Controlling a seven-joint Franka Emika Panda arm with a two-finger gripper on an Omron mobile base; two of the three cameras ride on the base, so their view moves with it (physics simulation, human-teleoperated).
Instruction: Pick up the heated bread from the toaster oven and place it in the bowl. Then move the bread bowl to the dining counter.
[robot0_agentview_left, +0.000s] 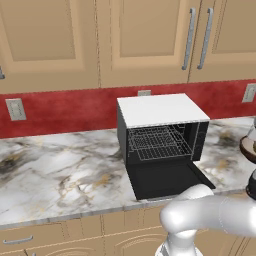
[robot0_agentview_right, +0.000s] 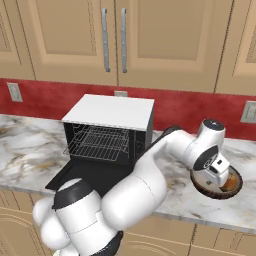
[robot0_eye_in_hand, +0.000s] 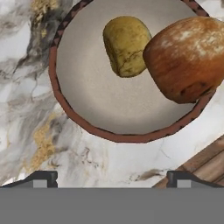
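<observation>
Heated bread (robot0_eye_in_hand: 126, 46), the lumpy golden-tan roll, lies in the bowl (robot0_eye_in_hand: 70, 111), just beside a bigger reddish-brown loaf (robot0_eye_in_hand: 186, 59) that leans over the rim. Toaster oven (robot0_agentview_right: 107, 132) stands with door dropped and rack bare, so I judge the first step done and the carry to the dining counter is next. My gripper (robot0_eye_in_hand: 111, 177) hangs over the bowl, wide open and holding nothing. The bowl sits on the marble surface (robot0_eye_in_hand: 26, 78), to the right of the oven. Next I need to come down on the near rim, one tip inside and one outside, close, then lift level. I can't tell if the tips are clear of the rim yet.
</observation>
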